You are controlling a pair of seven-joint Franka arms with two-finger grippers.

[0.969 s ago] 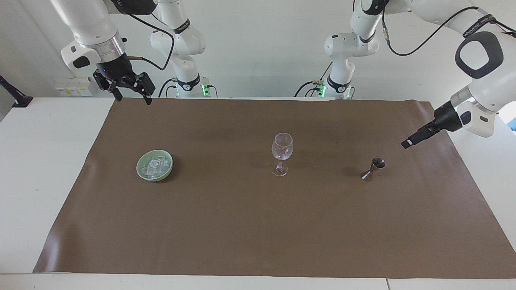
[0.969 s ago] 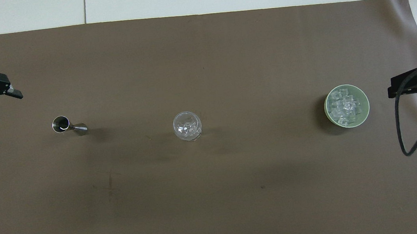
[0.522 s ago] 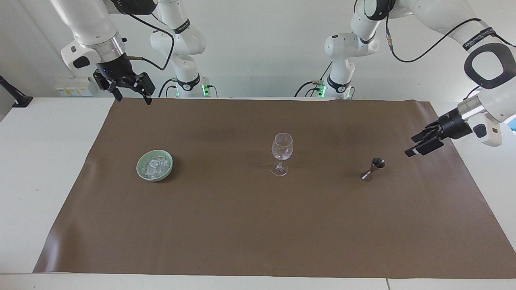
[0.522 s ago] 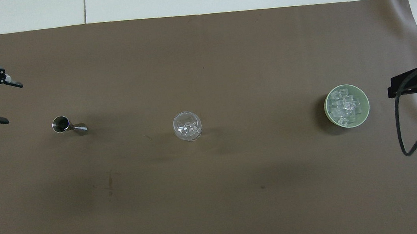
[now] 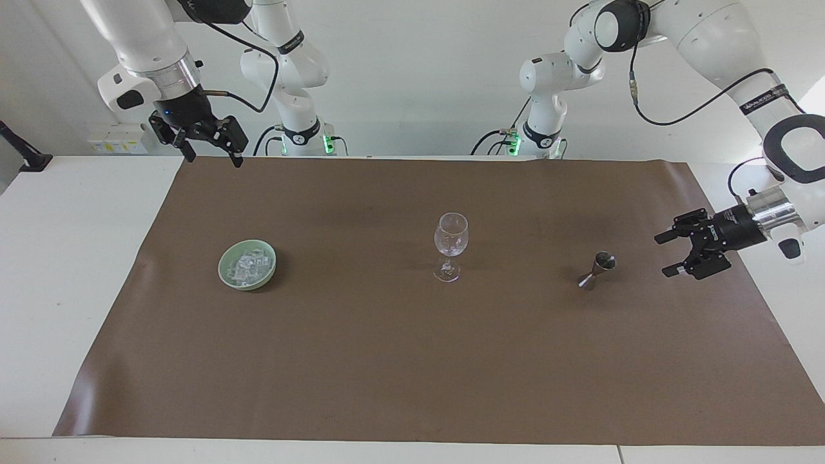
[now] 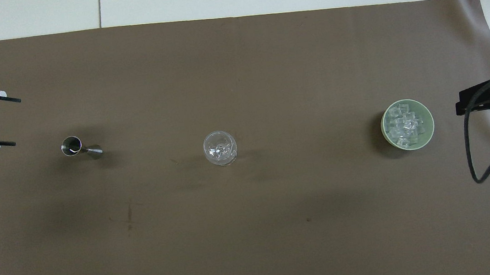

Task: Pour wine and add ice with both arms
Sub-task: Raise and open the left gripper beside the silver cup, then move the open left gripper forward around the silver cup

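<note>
An empty wine glass (image 5: 451,245) (image 6: 220,148) stands mid-mat. Toward the left arm's end stands a steel jigger (image 5: 596,270) (image 6: 80,148); any wine in it is hidden. Toward the right arm's end a green bowl (image 5: 225,274) (image 6: 430,128) holds the ice (image 5: 248,263) (image 6: 405,126). My left gripper (image 5: 662,256) (image 6: 15,122) hangs well above the mat beside the jigger, apart from it, open and empty. My right gripper (image 5: 214,160) (image 6: 459,108) waits high over the mat's edge at its own end, open and empty.
A brown mat (image 5: 412,361) (image 6: 255,228) covers most of the white table (image 5: 71,270). The right arm's black cable (image 6: 483,161) loops over the mat's end beside the bowl. A black clamp (image 5: 22,154) sits at the table's corner.
My left gripper has dropped toward the mat, turned so its open fingers point at the jigger, but is still well above it and off to one side. The right arm has not moved.
</note>
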